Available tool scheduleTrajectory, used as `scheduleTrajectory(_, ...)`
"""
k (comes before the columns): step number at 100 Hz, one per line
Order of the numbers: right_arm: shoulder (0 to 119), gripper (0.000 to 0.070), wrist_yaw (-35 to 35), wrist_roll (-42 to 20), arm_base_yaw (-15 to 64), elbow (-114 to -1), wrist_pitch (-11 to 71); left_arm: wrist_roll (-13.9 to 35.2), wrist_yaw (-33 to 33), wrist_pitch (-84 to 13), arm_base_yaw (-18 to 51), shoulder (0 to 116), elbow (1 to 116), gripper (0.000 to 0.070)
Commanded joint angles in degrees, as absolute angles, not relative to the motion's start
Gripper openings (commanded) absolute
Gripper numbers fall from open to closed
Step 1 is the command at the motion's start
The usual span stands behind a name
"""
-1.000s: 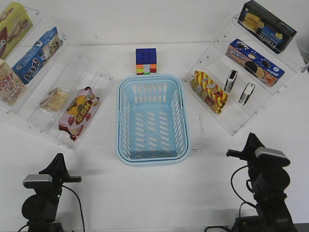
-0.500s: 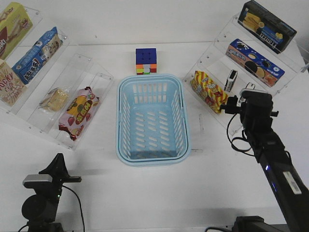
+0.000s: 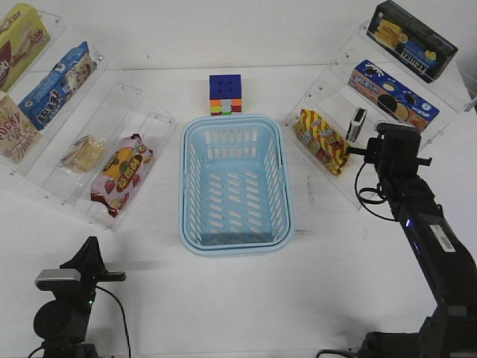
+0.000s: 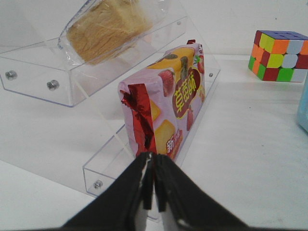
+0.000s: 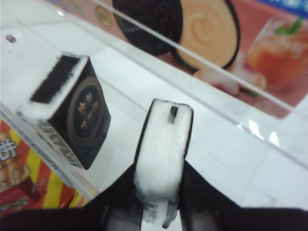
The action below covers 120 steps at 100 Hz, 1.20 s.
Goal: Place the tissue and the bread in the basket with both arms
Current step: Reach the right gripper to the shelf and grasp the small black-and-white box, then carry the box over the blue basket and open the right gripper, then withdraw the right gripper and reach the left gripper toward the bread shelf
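The tissue (image 5: 163, 144) stands on edge on the clear rack (image 3: 358, 186) near the right edge of the surface, now grasped between the right fingers (image 5: 161, 211); its twin (image 3: 357, 124) stands just beside it. A second ago this arm was already reaching out to the rack. The basket (image 3: 287, 216) at centre holds nothing. The bread (image 3: 86, 151) remains on the left rack. Left fingers (image 4: 150, 192) are clenched, holding nothing, parked by the front-left corner.
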State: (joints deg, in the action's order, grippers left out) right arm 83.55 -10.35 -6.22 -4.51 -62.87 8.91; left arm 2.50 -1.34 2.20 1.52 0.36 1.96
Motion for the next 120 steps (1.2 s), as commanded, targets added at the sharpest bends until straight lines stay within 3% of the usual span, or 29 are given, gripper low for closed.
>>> scheduleTrajectory(1,78.76,0.0005,-8.93,-5.80,-4.40,-64.51,8.19,2.63,-1.34,2.83,1.52,0.23,0.84,0.0001)
scheduleTrajectory(19,68.73,0.0005,11.88,-9.96,-2.04,-64.51,9.91,2.63,-1.34,2.83,1.50,0.23,0.84,0.0001)
scheduleTrajectory(34,66.89,0.0005,27.90,-10.17,5.45,-64.49,11.27,2.63,-1.34,2.83,1.50,0.23,0.84,0.0001)
scheduleTrajectory(52,70.76,0.0020,25.87,-3.57,19.27,-64.49,16.14,2.72,-1.34,2.92,1.52,0.23,0.84,0.0001)
scheduleTrajectory(55,71.72,0.0059,25.36,-2.87,20.91,-64.49,16.19,2.83,-1.32,3.09,1.52,0.23,0.84,0.0001)
scheduleTrajectory(66,74.00,0.0312,23.40,-2.04,24.53,-64.49,15.25,4.78,-1.32,3.14,1.52,0.23,0.86,0.0001)
scheduleTrajectory(77,74.13,0.0335,21.96,-2.13,25.39,-64.51,12.53,8.86,-1.32,3.18,1.52,0.23,0.91,0.0001)
scheduleTrajectory(85,72.34,0.0327,19.44,-2.48,24.58,-64.53,10.92,15.55,-1.19,3.27,1.52,0.23,0.91,0.0000)
scheduleTrajectory(88,71.24,0.0293,18.06,-2.85,23.88,-64.53,10.66,17.98,-1.21,3.25,1.50,0.23,0.91,0.0001)
scheduleTrajectory(97,67.29,0.0000,14.83,-3.20,20.64,-64.53,11.20,25.45,-1.28,3.31,1.52,0.23,1.45,0.0000)
scheduleTrajectory(106,62.83,0.0003,11.25,-3.57,17.47,-64.34,14.35,30.74,-1.21,3.05,1.50,0.25,3.70,0.0000)
scheduleTrajectory(120,53.34,0.0003,7.01,-3.55,15.29,-56.66,10.55,30.48,-1.10,-0.86,1.50,2.02,11.40,0.0001)
